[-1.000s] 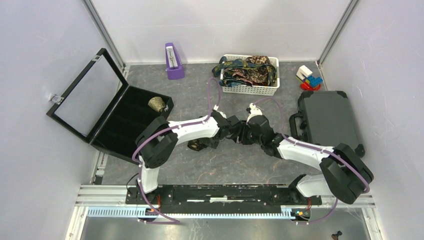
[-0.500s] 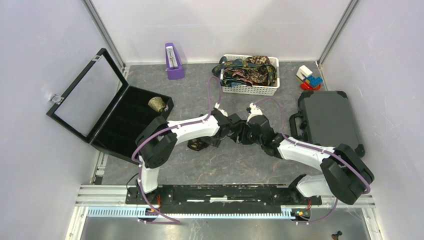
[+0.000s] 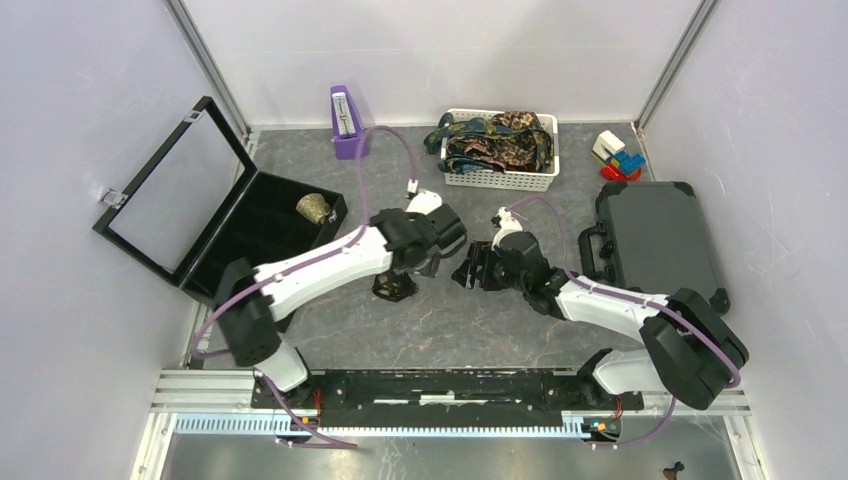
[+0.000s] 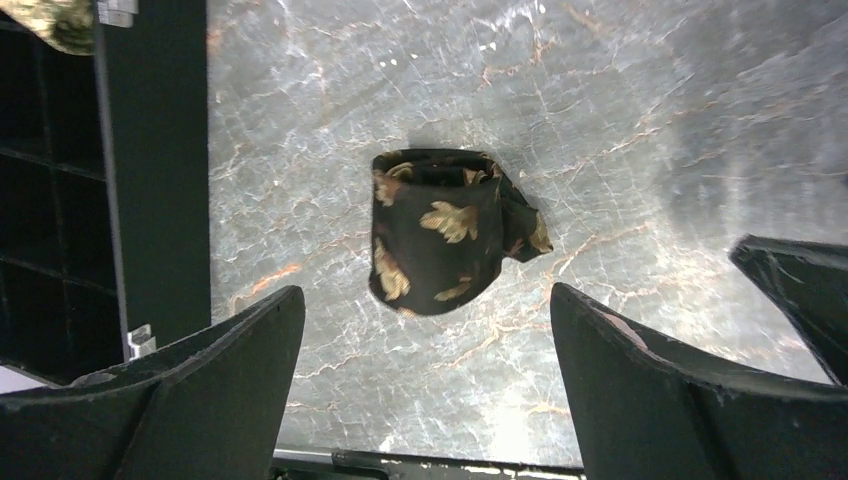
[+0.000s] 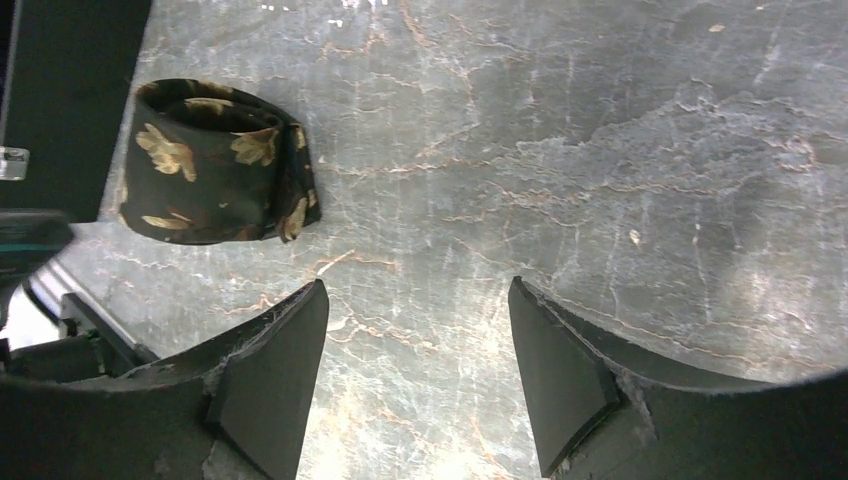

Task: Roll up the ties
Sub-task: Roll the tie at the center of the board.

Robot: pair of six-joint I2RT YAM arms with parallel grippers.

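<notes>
Roll looks done: tie [image 4: 445, 230] sits coiled mid-counter near the case [image 3: 250, 240], left pincer [image 4: 428, 330] and right pincer [image 5: 416, 300] both released and empty; next, probably slot it or fetch another from the basket [image 3: 498, 180].

Enclosure has plain white wall panels [image 3: 430, 50] at 12, 9 and 3 o'clock, with a faint lilac cast. Aluminium corner posts stand at 11 o'clock [image 3: 207, 65] and 1 o'clock [image 3: 678, 62], splaying outward in the top view. The work surface is a grey marble-pattern tabletop [image 3: 440, 330] with pale and rust-coloured veins. An aluminium rail [image 3: 190, 385] runs along the 6 o'clock edge. Light is soft and even, shadows weak. Both wrist views show a bright glare patch on the tabletop near their bottom edge.
</notes>
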